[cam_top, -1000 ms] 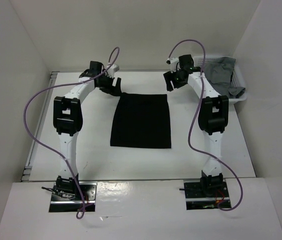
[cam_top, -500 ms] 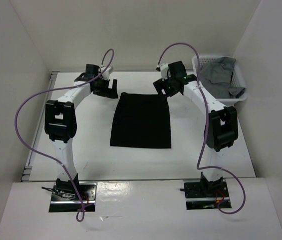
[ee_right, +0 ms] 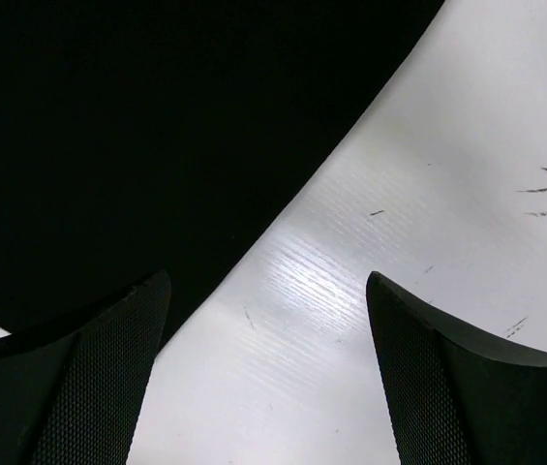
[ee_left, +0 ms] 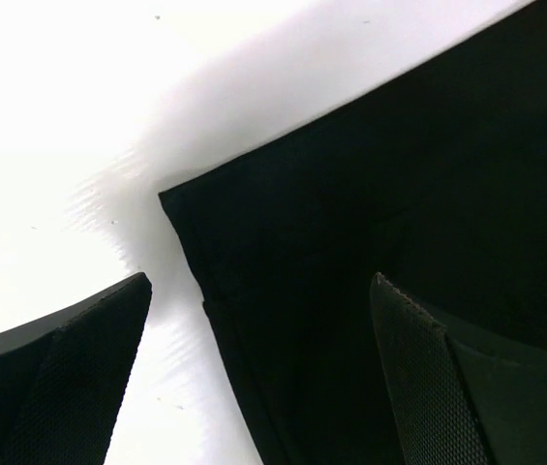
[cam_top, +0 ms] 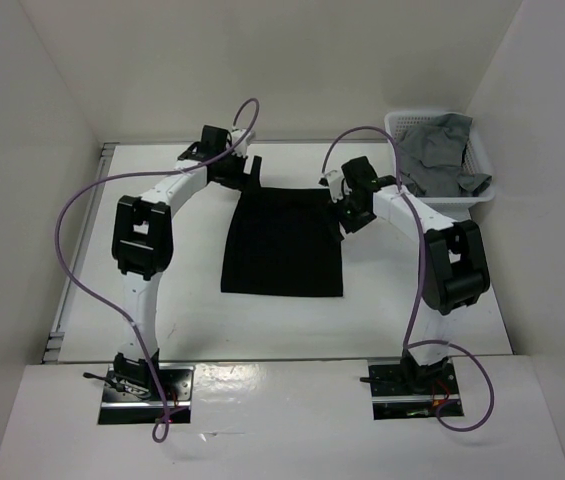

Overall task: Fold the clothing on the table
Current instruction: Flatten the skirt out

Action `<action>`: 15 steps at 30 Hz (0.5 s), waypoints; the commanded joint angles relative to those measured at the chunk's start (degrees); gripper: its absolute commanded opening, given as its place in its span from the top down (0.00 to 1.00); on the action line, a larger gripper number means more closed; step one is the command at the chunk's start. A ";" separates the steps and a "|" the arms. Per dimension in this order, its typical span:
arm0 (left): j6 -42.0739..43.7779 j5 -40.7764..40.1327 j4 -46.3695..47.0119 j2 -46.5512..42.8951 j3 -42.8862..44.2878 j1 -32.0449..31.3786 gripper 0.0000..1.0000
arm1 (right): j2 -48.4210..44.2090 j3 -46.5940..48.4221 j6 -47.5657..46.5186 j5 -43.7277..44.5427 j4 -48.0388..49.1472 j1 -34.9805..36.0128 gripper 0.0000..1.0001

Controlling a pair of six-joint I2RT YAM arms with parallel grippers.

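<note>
The black clothing (cam_top: 284, 240) lies flat as a rough rectangle in the middle of the white table (cam_top: 282, 325). My left gripper (cam_top: 245, 178) hovers open at its far left corner. In the left wrist view that corner of the clothing (ee_left: 399, 174) sits between the spread fingers (ee_left: 70, 378), and the left gripper (ee_left: 261, 281) holds nothing. My right gripper (cam_top: 347, 215) stands open at the clothing's right edge, near the far right corner. In the right wrist view the clothing (ee_right: 157, 116) reaches under the left finger, with bare table (ee_right: 428, 174) between the open right gripper (ee_right: 268, 278) fingers.
A white lattice basket (cam_top: 484, 165) holding a grey garment (cam_top: 437, 148) stands at the back right corner. White walls enclose the table on three sides. Purple cables loop from both arms.
The left gripper has moved slightly right over the clothing's far left corner, and the right gripper has moved toward the front, to the clothing's right edge. Both grippers have opened wider. The clothing has not moved.
</note>
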 commanded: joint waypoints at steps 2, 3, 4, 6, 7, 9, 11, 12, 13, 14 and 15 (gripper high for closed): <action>-0.72 -1.96 1.04 2.91 2.62 -0.48 0.00 | -3.86 -1.45 -0.46 -0.89 -0.10 1.29 0.14; -0.72 -1.96 1.56 3.43 2.62 -0.48 0.00 | -3.86 -1.97 -0.46 -0.89 -0.10 1.29 0.14; -1.33 -1.27 1.57 3.43 2.62 -0.48 0.00 | -3.86 -1.98 -0.46 -0.89 0.42 1.29 0.14; -1.34 0.49 1.57 4.57 3.14 -0.48 0.00 | -2.72 -1.98 -0.46 -0.89 0.43 1.29 0.14; -1.86 1.11 1.57 4.58 3.15 -1.00 0.00 | -2.72 -1.98 -0.46 -1.84 0.43 1.29 0.14; -1.87 1.82 1.57 5.27 3.76 -1.01 0.00 | -1.23 -0.58 -0.46 -3.52 0.43 1.81 0.14; -2.39 1.82 1.57 5.81 4.46 -1.53 0.00 | -0.44 0.30 -0.46 -4.13 0.43 2.87 0.14; -2.39 1.82 1.05 6.33 5.42 -1.53 0.00 | 0.35 1.00 -0.46 -4.14 0.43 3.48 0.14; -2.39 1.82 1.04 6.33 6.04 -1.53 0.00 | 0.36 1.01 -0.46 -3.35 0.43 5.14 0.14; -3.26 1.82 0.52 6.86 6.57 -1.53 0.00 | 1.06 2.40 -0.46 -3.35 0.43 5.94 0.14; -4.14 1.82 0.51 6.86 7.10 -1.53 0.00 | 1.85 2.94 -0.46 -2.74 0.43 6.73 0.14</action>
